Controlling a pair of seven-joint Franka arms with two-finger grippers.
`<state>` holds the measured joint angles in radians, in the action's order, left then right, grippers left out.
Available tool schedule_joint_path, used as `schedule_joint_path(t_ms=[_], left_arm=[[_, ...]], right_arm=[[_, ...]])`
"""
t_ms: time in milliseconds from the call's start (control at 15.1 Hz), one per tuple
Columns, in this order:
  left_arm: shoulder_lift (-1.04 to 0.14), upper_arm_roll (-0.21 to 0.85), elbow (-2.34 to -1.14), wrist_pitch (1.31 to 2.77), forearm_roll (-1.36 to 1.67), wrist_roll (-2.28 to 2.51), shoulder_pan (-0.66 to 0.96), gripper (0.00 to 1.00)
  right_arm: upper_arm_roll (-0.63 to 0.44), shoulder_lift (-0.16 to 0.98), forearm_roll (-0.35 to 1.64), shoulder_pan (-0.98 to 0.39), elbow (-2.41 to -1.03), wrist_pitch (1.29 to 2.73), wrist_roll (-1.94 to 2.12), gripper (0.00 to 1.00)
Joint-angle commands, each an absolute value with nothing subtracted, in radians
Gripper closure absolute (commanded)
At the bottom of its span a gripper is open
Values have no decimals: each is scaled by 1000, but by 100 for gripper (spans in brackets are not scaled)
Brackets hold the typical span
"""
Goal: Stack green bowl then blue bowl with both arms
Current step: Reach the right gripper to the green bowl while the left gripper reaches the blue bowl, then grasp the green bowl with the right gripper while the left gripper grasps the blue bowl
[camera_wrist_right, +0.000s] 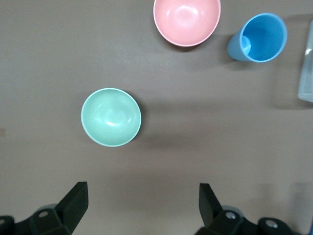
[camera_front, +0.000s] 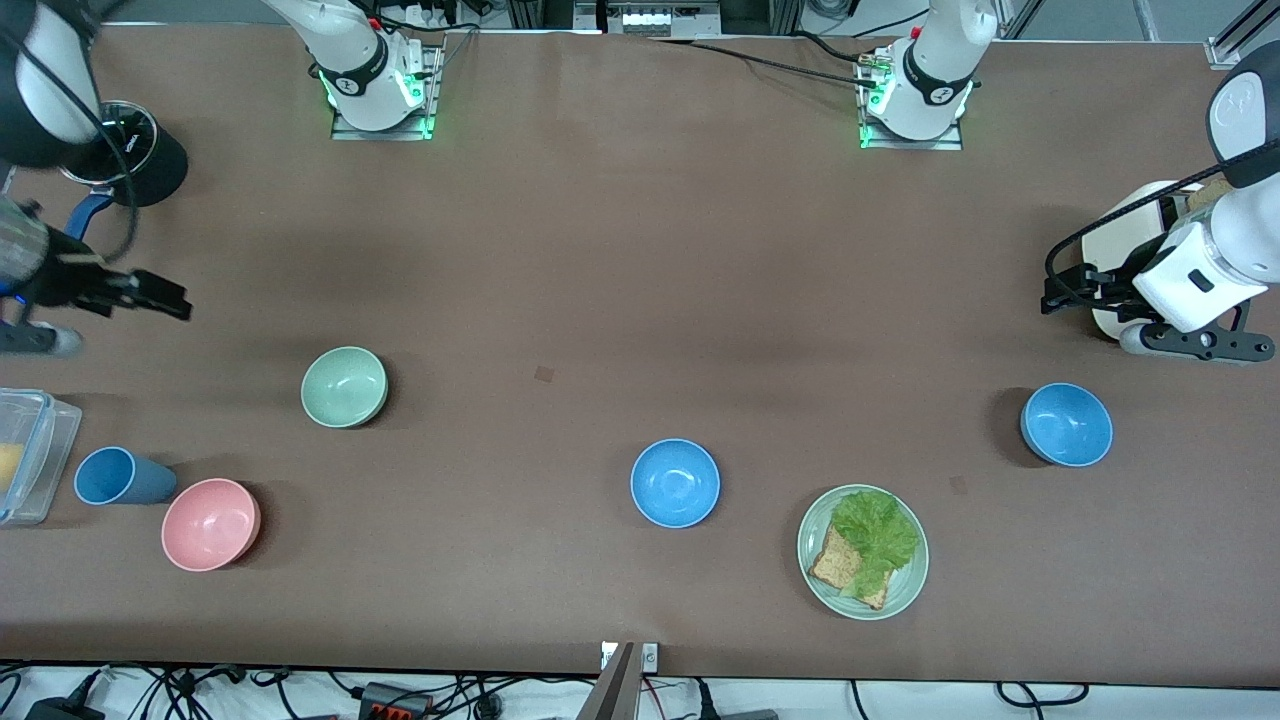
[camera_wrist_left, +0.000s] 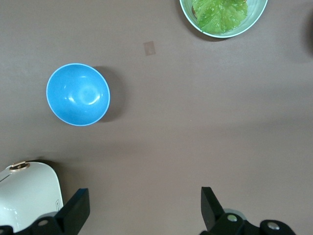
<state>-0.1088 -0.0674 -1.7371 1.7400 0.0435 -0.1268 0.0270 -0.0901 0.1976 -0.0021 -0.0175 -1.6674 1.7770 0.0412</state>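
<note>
The pale mint-green bowl (camera_front: pixel 344 387) stands upright on the brown table, toward the right arm's end; it also shows in the right wrist view (camera_wrist_right: pixel 111 117). One sky-blue bowl (camera_front: pixel 675 483) stands near the table's middle. A second blue bowl (camera_front: pixel 1067 424) stands toward the left arm's end and shows in the left wrist view (camera_wrist_left: pixel 78 94). My right gripper (camera_front: pixel 165 297) (camera_wrist_right: pixel 142 205) is open and empty, up over the table at the right arm's end, apart from the green bowl. My left gripper (camera_front: pixel 1062 297) (camera_wrist_left: pixel 145 210) is open and empty, over the table near the second blue bowl.
A pink bowl (camera_front: pixel 211 523), a blue tumbler (camera_front: pixel 120 476) and a clear container (camera_front: pixel 25 455) lie near the green bowl. A pale-green plate (camera_front: pixel 905 590) with lettuce and toast sits between the blue bowls. A black pot (camera_front: pixel 140 155) and a white appliance (camera_front: pixel 1130 235) stand at the table's ends.
</note>
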Motion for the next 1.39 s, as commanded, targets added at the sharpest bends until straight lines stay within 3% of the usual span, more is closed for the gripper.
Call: schedule_joint_path(t_ms=[0,331,928,1326], left_arm=[[-185,-74,-1697,1740,63,-156,-20,0],[-371,-72,-1579,1755,51,-158,-138,0],[-592,-71,-1578,2094,-38,-380,-242,0],[-682,-64,-1580,2212,-25,-500,-285,1]], right_arm=[[-86,320,-11,-14,-1660,1845,28,0],[-84,492,-5,-23,-1660,1948,26,0],[-83,637,51,-31,-1661,2022,26,0],[-83,667,69,-60,-1660,2010,25,46]])
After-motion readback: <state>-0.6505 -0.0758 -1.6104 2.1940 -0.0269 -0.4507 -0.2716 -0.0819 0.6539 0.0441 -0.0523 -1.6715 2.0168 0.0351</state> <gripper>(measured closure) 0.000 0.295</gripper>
